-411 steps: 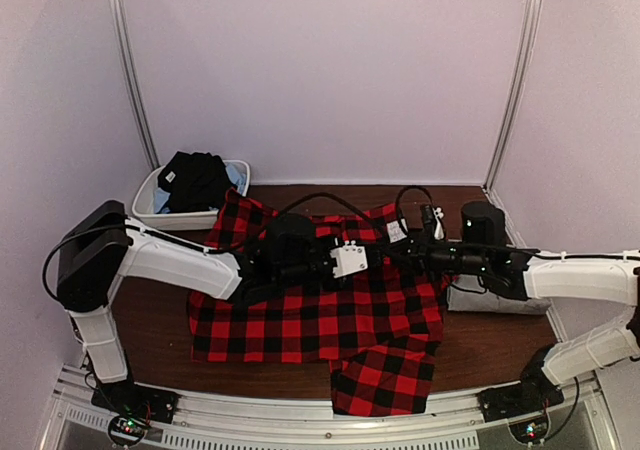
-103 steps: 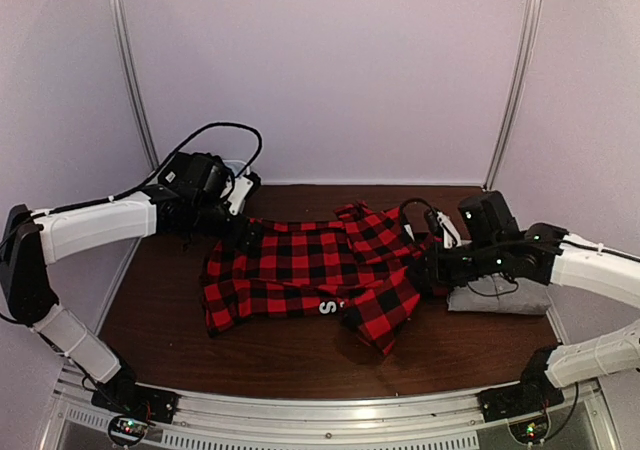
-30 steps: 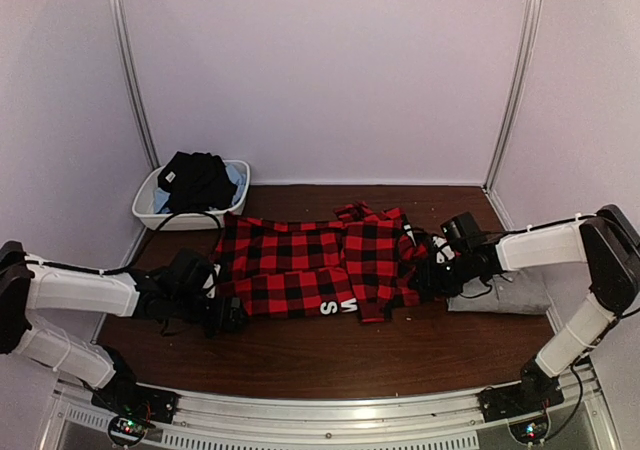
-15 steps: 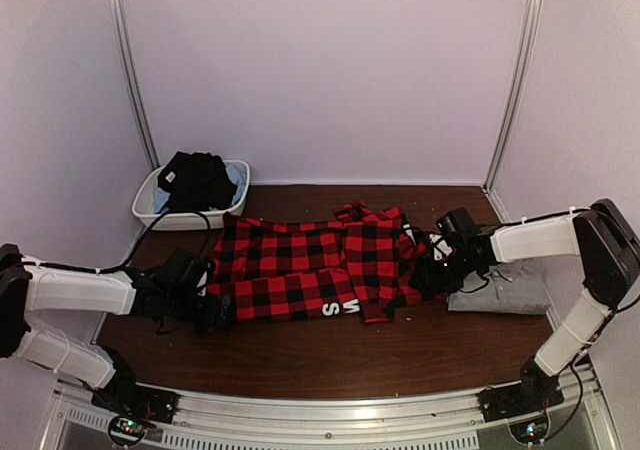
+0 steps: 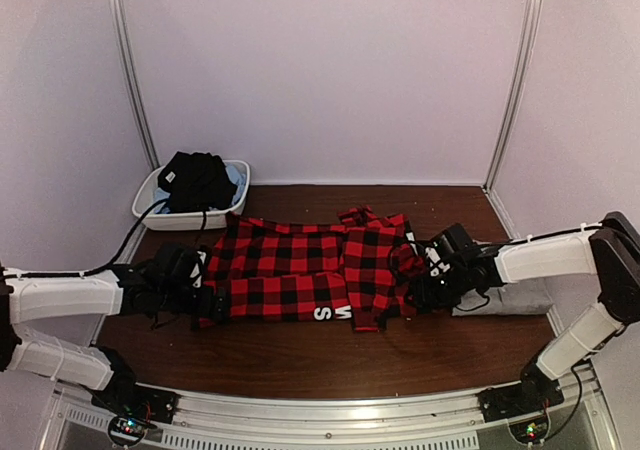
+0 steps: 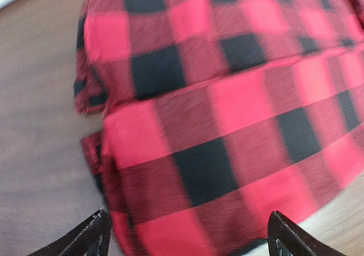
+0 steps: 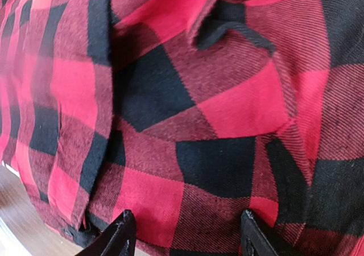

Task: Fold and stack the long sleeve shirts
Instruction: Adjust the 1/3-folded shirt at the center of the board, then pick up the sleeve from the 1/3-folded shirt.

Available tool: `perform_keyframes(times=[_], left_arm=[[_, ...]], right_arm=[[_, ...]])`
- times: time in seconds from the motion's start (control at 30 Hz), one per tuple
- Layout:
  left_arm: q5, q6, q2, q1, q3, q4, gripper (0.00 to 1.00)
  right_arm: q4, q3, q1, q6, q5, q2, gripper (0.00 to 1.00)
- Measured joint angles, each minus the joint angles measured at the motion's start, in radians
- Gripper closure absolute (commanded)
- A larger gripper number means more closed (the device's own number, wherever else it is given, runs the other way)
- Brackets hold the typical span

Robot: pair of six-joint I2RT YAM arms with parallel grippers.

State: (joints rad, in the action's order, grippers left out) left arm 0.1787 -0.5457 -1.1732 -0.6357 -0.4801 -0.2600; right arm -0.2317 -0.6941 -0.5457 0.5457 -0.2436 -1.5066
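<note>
A red-and-black check shirt (image 5: 300, 270) lay spread lengthwise across the middle of the brown surface (image 5: 300, 355). The left fingers (image 5: 208, 303) — spread wide — were at its left end. The right fingers (image 5: 413, 296), also apart, were over its right end. A grey shirt (image 5: 515, 300) lay just beyond — a white tub (image 5: 160, 213) sat far left.

Two shirts lie on the table (image 5: 300, 365): one red-and-black check shirt (image 5: 290, 270) across the middle, one grey shirt (image 5: 520, 301) at the right edge. One white tub (image 5: 148, 208) sits in the far left corner, holding one black garment (image 5: 195, 178) and one pale blue cloth (image 5: 237, 175). Two robot arms reach in, one left arm (image 5: 70, 295) and one right arm (image 5: 545, 255)
</note>
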Motion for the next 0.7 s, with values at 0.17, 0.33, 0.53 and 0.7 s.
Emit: perform_keyframes(times=[0.17,0.33,0.53,0.7], left_arm=[[-0.033,0.034,0.036,0.0,-0.061,0.024,0.02],[-0.092,0.045,0.036,0.0,-0.113,0.085,0.02],[-0.176,0.033,0.026,0.0,-0.117,0.166,0.02],[-0.228,0.02,-0.012,0.0,-0.122,0.211,0.02]], right_arm=[[-0.05,0.001,-0.062,0.049,0.032,0.034,0.36],[-0.086,-0.014,-0.08,0.072,0.062,0.108,0.37],[-0.048,-0.041,-0.101,0.096,0.057,0.119,0.4],[0.007,-0.041,-0.131,0.126,0.026,0.07,0.43]])
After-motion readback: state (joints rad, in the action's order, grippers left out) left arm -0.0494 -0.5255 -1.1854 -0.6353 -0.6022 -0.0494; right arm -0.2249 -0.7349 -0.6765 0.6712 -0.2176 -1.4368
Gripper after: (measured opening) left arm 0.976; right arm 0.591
